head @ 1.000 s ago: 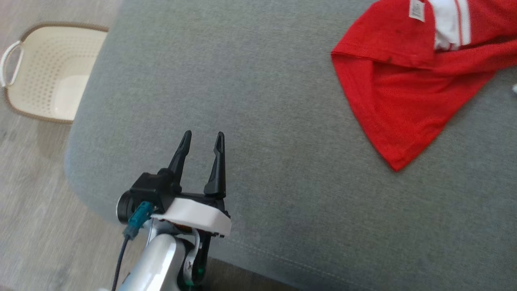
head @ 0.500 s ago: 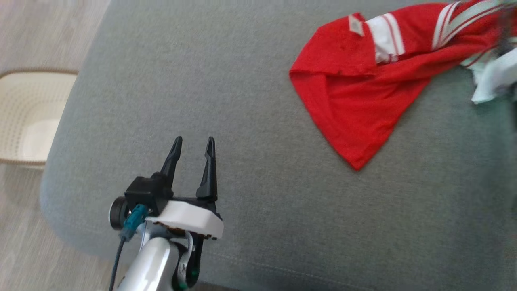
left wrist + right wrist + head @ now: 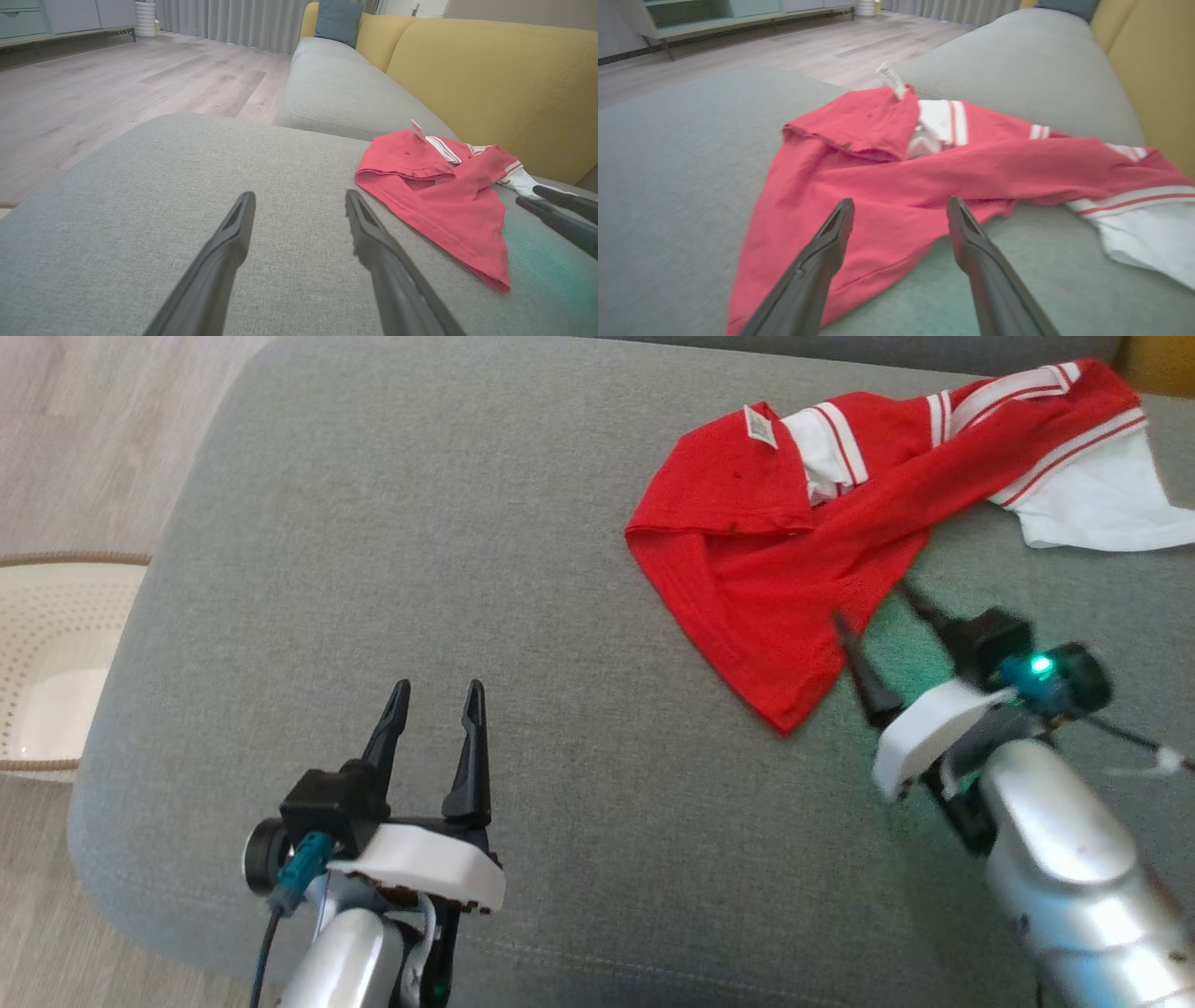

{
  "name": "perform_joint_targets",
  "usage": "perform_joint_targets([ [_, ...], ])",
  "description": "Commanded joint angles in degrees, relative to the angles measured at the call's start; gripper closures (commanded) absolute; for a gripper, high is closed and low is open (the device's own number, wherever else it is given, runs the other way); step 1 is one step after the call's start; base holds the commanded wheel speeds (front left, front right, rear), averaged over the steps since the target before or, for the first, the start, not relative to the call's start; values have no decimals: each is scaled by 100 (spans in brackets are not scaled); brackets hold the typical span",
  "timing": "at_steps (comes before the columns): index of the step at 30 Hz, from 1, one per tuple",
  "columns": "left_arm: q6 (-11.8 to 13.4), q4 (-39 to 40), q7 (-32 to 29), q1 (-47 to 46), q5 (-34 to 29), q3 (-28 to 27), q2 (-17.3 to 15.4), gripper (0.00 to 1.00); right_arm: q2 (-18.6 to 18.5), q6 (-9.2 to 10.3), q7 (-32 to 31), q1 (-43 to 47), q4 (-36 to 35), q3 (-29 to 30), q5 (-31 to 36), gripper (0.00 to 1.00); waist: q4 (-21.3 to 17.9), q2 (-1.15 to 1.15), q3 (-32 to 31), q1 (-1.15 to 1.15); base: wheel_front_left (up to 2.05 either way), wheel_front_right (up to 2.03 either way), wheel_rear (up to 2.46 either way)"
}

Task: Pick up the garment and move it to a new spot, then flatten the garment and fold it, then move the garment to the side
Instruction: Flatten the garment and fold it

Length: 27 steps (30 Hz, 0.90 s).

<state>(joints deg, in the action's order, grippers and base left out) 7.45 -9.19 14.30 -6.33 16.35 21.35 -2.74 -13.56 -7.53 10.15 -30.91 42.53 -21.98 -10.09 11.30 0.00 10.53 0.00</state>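
The garment (image 3: 794, 560) is a red shirt with white striped trim, lying crumpled at the far right of the grey cushion (image 3: 467, 541); it also shows as a garment (image 3: 444, 200) and garment (image 3: 896, 158) in the wrist views. My right gripper (image 3: 873, 602) stands open just at its near red edge, fingers apart with nothing between them, seen as the right gripper (image 3: 899, 207) over the hem. Well to the left, my left gripper (image 3: 437, 689) is open above bare cushion, shown as the left gripper (image 3: 299, 198) in its own view.
A cream perforated basket (image 3: 47, 653) stands on the wooden floor left of the cushion. A yellow sofa back (image 3: 490, 79) rises behind the garment. More grey seat (image 3: 336, 98) extends beyond. The cushion's front edge (image 3: 607, 971) lies near my arms.
The head camera has shifted, so the scene slid left and down. My right arm has come into view and its gripper now sits at the garment's near edge. The left gripper stays open.
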Motion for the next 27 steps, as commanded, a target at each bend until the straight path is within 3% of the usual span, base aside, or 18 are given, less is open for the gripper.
perform_joint_targets([
  [1,-27,198,70,-134,-47,-208,-14,0,-73,4,-73,31,-337,-274,-130,0,43,0,23,0,0,0,0],
  [7,-23,212,70,-135,-30,-223,-14,0,-323,4,-449,459,-932,-850,-454,0,159,0,68,0,0,0,0],
  [21,10,219,70,-168,24,-211,-14,0,-633,4,-1464,850,-1364,-1150,-658,0,266,0,122,0,0,0,0],
  [22,13,216,70,-168,26,-214,-14,0,-633,4,-1489,852,-1354,-1149,-660,9,264,0,119,0,0,0,0],
  [23,14,214,70,-169,27,-216,-14,0,-630,4,-1513,847,-1327,-1143,-652,27,261,0,116,0,0,0,0],
  [24,14,212,70,-172,25,-216,-14,0,-621,4,-1535,840,-1286,-1142,-646,55,259,0,112,0,0,0,0],
  [26,11,204,70,-178,18,-216,-14,0,-591,4,-1576,820,-1181,-1148,-620,80,256,0,99,0,0,0,0],
  [27,10,197,70,-178,14,-215,-14,0,-565,4,-1582,812,-1127,-1148,-611,100,256,0,89,0,0,0,0],
])
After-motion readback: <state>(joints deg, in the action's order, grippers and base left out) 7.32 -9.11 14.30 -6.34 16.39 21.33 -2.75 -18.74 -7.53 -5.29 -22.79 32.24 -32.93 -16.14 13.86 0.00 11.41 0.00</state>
